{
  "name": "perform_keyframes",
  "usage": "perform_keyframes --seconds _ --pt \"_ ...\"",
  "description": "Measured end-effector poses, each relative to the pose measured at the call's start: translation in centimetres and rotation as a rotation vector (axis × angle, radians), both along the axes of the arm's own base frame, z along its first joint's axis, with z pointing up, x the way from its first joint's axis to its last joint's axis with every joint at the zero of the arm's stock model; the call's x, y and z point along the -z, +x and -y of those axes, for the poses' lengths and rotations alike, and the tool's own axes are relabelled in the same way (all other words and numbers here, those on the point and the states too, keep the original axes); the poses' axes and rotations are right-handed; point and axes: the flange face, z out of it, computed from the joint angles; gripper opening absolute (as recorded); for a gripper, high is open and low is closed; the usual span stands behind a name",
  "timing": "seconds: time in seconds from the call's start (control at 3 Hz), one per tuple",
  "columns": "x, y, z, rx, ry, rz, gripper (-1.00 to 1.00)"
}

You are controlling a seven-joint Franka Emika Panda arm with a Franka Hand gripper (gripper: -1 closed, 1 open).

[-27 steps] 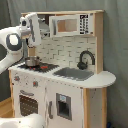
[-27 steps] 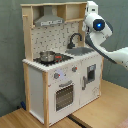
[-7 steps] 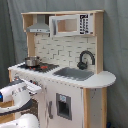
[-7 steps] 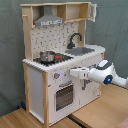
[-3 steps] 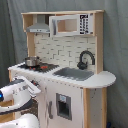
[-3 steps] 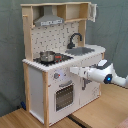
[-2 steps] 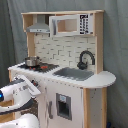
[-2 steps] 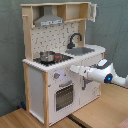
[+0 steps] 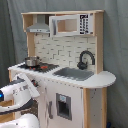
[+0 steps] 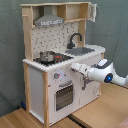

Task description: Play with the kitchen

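I count one toy kitchen [image 10: 55,75], one metal pot [image 10: 47,56], one black faucet [image 9: 85,58], one grey sink [image 9: 75,74], one robot arm [image 10: 102,73].

In both exterior views the kitchen [image 9: 62,70] [image 10: 60,65] stands upright with its range hood [image 9: 38,25] [image 10: 49,21] up top over the small pot [image 9: 32,62] [image 10: 46,56] on the hob, and the sink [image 9: 74,73] [image 10: 82,50] sits beside that with the faucet [image 9: 85,59] [image 10: 75,39] just behind it against the backsplash. In the first exterior view the pot is toward the first exterior view's left and the sink toward its right; in the second exterior view the oven door [image 10: 63,95] sits low on the front, below the knobs [image 10: 56,76]. The arm comes in at the kitchen's front, from the second exterior view's right, with the pincer [image 10: 76,67] right at the front panel just under the worktop [image 10: 55,64] edge, beside the knobs and above the oven door.
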Motion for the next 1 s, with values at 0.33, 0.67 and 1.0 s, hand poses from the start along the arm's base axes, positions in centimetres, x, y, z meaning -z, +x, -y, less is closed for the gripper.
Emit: perform_keyframes --seconds 0.33,0.67,1.0 --pt "-0.03 -0.02 0.04 0.006 0.112 0.001 -1.00" --pt "-0.08 -0.03 0.12 0.009 0.219 -0.001 -1.00" --pt "-0.10 -0.04 0.14 0.015 0.320 -0.001 -1.00"
